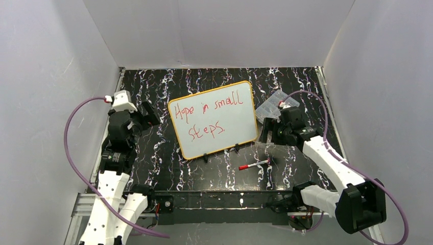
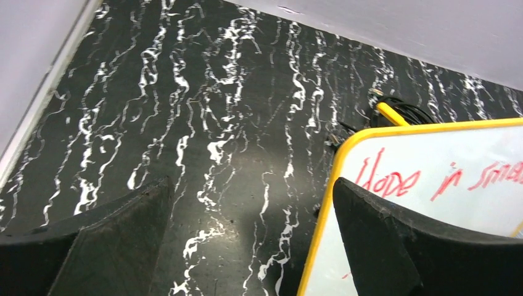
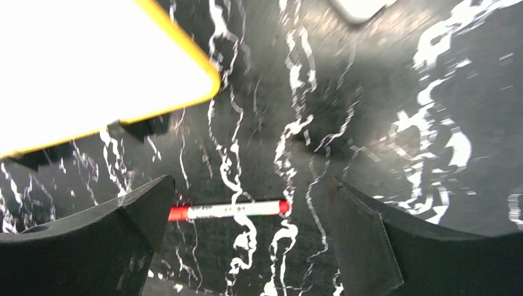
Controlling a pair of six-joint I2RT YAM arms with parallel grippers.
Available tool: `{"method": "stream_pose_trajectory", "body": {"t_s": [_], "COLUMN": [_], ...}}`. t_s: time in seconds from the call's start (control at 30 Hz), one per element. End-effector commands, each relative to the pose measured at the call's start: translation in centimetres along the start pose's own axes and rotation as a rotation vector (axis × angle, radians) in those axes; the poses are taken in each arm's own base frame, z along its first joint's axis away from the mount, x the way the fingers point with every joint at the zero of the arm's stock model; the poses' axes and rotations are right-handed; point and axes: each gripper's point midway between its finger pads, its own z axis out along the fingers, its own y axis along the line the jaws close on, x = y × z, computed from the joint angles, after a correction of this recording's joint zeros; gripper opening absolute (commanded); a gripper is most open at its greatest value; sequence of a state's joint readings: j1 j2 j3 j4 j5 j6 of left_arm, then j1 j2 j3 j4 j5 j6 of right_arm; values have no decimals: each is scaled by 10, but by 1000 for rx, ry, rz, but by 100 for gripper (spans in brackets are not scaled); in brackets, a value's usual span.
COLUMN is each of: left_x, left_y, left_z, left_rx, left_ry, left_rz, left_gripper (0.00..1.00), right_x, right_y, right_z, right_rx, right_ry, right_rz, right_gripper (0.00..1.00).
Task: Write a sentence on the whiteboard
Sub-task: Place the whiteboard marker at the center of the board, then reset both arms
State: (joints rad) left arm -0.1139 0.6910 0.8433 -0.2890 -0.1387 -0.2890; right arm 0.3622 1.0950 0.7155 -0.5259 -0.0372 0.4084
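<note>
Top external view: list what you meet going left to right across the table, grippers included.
left gripper → whiteboard → right gripper. The red marker and the clear plastic box overlap these sideways, so they are left out.

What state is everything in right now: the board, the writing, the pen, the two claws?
Whiteboard: written on, resting on black feet.
Sentence: complete, two red lines, "Hope in small steps."
Marker: lying on the table, not held.
Left gripper: open, empty, beside the whiteboard's corner.
Right gripper: open, empty, over the marker.
Box: on the table; whether its lid is shut is unclear.
</note>
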Motion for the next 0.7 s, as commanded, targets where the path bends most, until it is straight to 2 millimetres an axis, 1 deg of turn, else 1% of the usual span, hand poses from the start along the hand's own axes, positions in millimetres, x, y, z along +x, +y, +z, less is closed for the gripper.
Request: {"method": "stream_pose_trajectory", "body": {"t_s": [0.0,0.13,0.17,0.2,0.3,0.4,0.67], "left_x": [4,2,0,-2,-3,-2,-2], "left_y": [26,31,33,34,36,36,29], "left_z": [-5,-9,-10,-11,-11,-11,-14], "left_rx": [-133,-157,-168,-177,-198,-193,-130], "left_ry": [-20,-39,-42,-42,-32,-29,-59], "left_rz": [-14,-14,-23,-30,-26,-11,25], "left_gripper": [98,98,100,100,99,99,99], "right_x": [-57,-95,-99,-117,-136,-143,-145], "right_y": [-17,-21,-22,-15,-7,-4,-7], "right_z": [-31,-58,-60,-74,-97,-111,-125], "right_rx": [127,176,174,151,105,84,104], "right_ry": [-187,-374,-422,-510,-684,-789,-844], "right_rz": [-37,-78,-89,-98,-138,-173,-186], "right_gripper": [99,100,100,100,100,100,100]}}
